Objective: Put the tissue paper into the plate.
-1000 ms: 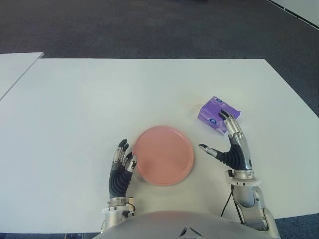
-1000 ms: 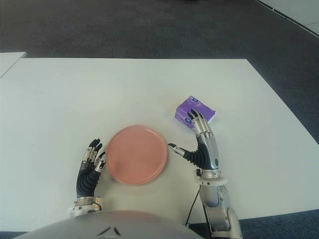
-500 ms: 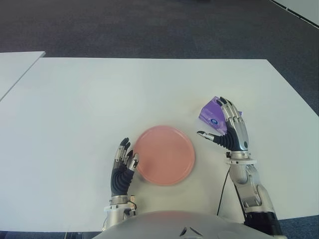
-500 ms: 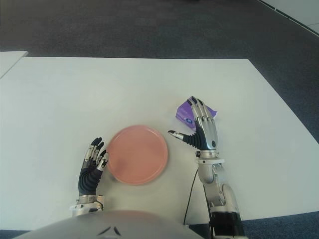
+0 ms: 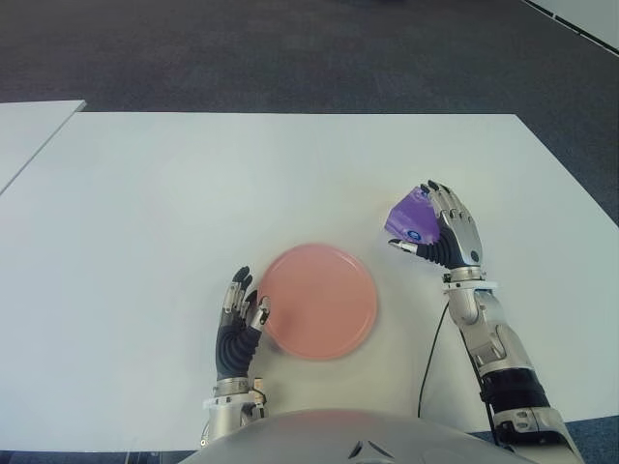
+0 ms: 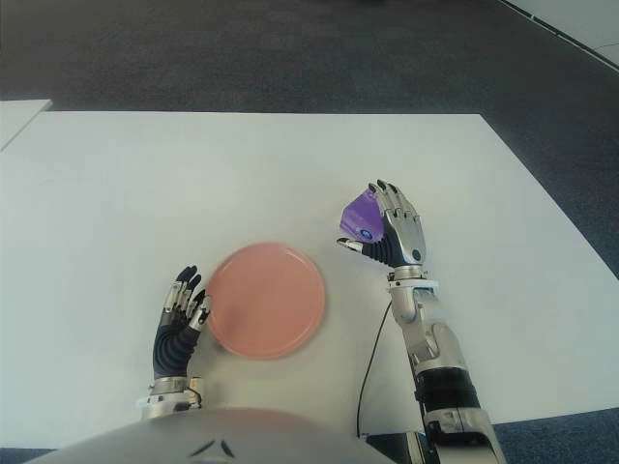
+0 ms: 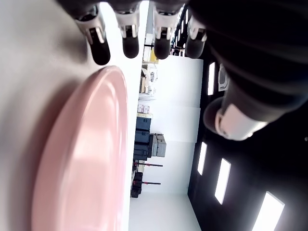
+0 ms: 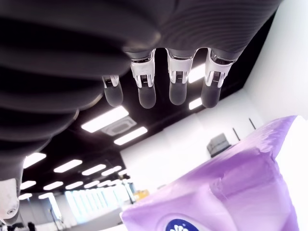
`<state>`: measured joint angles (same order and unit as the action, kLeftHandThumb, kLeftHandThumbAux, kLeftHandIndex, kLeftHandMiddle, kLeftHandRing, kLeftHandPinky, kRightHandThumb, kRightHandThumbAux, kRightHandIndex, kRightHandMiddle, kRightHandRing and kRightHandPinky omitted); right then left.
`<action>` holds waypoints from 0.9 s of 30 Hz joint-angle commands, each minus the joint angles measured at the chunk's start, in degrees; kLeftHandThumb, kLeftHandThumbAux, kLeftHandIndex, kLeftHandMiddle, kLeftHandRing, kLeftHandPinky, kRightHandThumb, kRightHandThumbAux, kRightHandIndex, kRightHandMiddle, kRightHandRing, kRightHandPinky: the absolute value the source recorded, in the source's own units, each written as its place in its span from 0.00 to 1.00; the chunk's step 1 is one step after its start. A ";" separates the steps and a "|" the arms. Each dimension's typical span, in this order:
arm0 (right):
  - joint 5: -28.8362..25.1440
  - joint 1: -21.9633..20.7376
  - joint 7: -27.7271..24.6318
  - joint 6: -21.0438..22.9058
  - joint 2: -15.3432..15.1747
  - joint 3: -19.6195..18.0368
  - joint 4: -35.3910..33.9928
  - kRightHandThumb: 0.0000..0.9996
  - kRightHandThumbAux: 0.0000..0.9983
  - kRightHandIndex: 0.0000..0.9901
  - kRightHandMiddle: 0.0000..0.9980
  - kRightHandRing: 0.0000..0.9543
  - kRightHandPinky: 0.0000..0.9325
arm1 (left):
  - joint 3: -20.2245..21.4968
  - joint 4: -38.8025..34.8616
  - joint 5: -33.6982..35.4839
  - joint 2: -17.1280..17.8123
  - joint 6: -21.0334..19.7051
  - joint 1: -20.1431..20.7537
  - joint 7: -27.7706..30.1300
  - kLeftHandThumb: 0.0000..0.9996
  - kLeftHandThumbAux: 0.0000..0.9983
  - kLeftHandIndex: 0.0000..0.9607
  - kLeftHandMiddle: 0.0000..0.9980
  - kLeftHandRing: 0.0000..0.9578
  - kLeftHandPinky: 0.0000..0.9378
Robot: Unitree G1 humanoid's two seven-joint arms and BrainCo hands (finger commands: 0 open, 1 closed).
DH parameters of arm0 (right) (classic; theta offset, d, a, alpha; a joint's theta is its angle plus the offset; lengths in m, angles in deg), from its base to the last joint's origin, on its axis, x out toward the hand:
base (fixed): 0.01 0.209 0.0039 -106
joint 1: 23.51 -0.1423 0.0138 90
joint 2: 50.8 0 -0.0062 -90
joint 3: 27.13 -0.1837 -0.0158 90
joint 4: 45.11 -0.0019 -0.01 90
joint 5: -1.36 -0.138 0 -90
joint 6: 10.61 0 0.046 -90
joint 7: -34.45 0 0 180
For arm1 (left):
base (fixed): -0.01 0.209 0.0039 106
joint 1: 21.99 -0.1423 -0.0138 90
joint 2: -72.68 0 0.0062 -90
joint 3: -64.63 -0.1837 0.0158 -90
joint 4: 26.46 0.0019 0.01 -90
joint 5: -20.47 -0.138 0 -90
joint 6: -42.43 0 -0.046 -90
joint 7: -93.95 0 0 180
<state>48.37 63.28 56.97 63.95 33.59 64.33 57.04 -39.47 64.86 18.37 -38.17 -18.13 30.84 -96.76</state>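
We find one tissue pack at centre right, close to the right hand, whose fingers are open and not yet gripping it. One plate, lower centre, holds nothing; grasp, transfer and release remain. The left hand shows relaxed beside the plate's left rim.

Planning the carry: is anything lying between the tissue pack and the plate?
Nothing visible does. The tissue pack is at the right hand; only bare table separates it from the plate. The left hand is beside the plate's left rim.
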 commanded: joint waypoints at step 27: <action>-0.12 -11.33 5.24 4.69 -3.59 9.77 18.22 0.31 0.54 0.03 0.05 0.04 0.08 | 0.22 4.29 -0.93 -2.21 -1.58 -1.22 -1.94 0.15 0.63 0.07 0.06 0.04 0.03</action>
<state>48.38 52.86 61.79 67.92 30.46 73.16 73.95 -39.60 65.85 17.56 -38.20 -16.70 30.95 -97.75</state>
